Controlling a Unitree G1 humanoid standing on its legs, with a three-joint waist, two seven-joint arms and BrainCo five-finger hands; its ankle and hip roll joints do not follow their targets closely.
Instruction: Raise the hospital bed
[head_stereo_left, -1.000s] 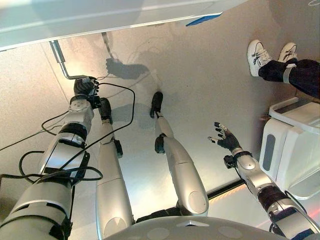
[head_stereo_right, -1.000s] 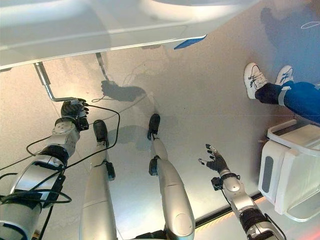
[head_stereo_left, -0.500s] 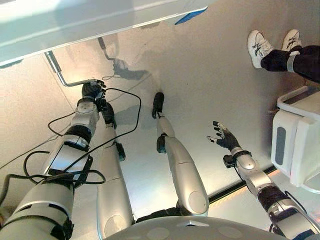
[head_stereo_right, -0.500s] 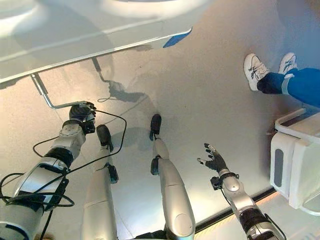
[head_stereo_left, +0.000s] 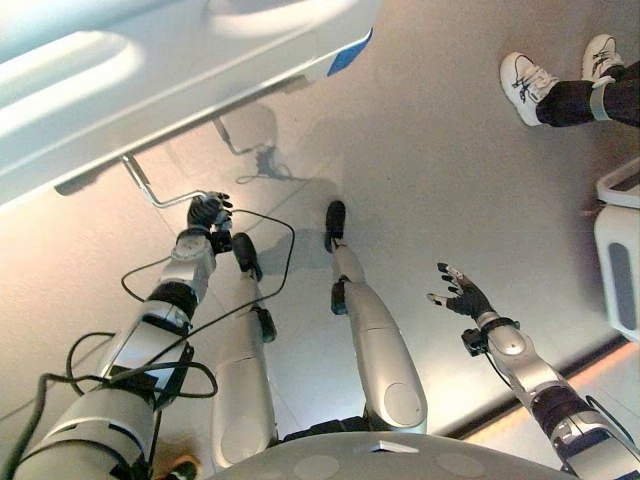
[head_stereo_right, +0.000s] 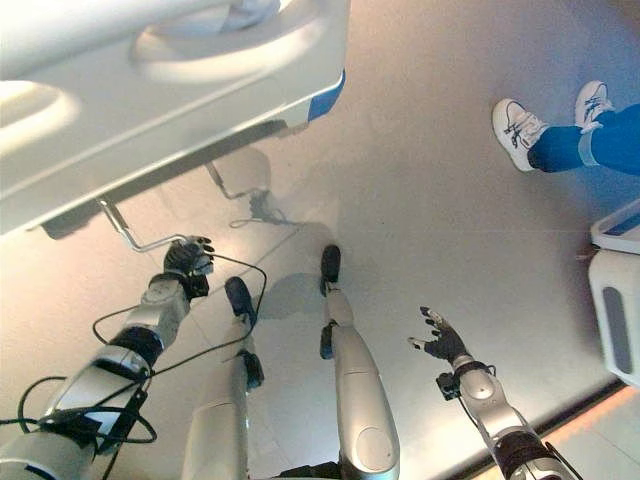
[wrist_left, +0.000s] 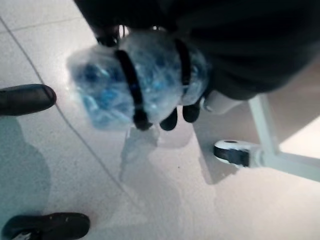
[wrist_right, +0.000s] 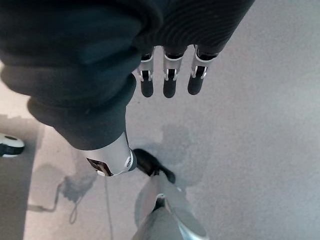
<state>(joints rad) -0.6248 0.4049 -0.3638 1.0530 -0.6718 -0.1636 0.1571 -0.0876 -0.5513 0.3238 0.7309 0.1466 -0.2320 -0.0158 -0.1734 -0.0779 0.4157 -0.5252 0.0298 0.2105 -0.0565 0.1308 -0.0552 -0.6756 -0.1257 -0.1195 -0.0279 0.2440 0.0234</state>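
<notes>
The white hospital bed (head_stereo_left: 200, 60) with a blue corner hangs over the upper left. A bent silver crank (head_stereo_left: 150, 192) comes down from under its frame. My left hand (head_stereo_left: 207, 210) is at the crank's end, fingers curled round the blue-wrapped crank grip (wrist_left: 150, 75), which has black bands across it. My right hand (head_stereo_left: 465, 297) hovers over the bare floor well to the right, away from the bed. Its fingers (wrist_right: 167, 80) are straight and spread, and it holds nothing.
The shadow of the crank and my left hand lies on the floor further right. A bed castor (wrist_left: 232, 152) stands on the floor near the grip. A person in white shoes (head_stereo_left: 530, 85) stands at the upper right. A white cart (head_stereo_left: 620, 260) is at the right edge.
The whole view has shifted, so the bed now takes up more of the upper left. My left hand stays on the crank grip. My right hand keeps its spread pose.
</notes>
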